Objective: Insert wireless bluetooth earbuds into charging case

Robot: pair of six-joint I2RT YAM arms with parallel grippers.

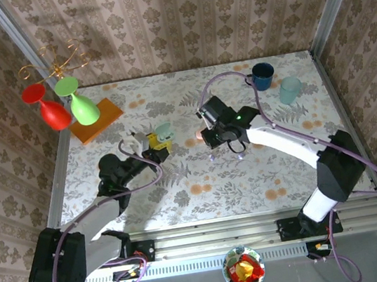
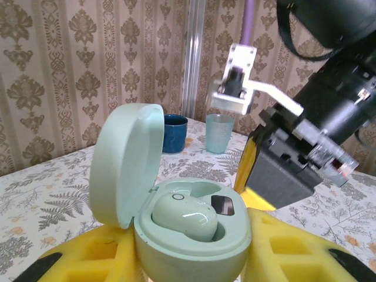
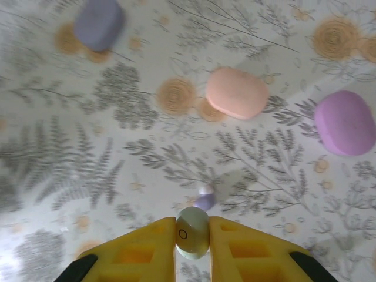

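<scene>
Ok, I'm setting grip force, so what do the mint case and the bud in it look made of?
The mint case: probably hard moulded plastic, satin; its lid shows only a soft, even sheen. The bud: likely plastic too, glossier; sharp bright highlights sit on its rounded top.

Left tool grips open mint case holding one earbud.

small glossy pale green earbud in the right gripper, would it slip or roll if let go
Probably slippery: the small glossy pale green earbud is smooth and rounded, pinched at its sides by the right gripper. Let go over the flat floral table, it would likely roll.
</scene>
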